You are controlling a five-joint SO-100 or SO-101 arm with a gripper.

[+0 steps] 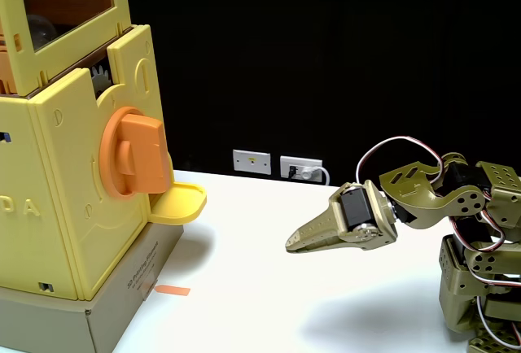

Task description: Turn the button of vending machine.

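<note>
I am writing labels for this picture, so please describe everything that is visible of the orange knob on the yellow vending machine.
The orange knob looks like smooth plastic: a round disc base with a thick flat bar across it. The bar stands upright, near vertical, and sticks out toward the right of the fixed view. It sits on the front face of the yellow vending machine, below the gear teeth and just above the rounded tray lip. Nothing touches it; the claw is well to its right and lower, apart from it.

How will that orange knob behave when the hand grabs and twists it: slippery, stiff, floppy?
The knob looks like rigid moulded plastic, so it likely won't flex. Its thick flat bar should give the fingers flat faces to grip, though the smooth finish may slip. Gear teeth above suggest some turning resistance. The hand looks shut.
</note>
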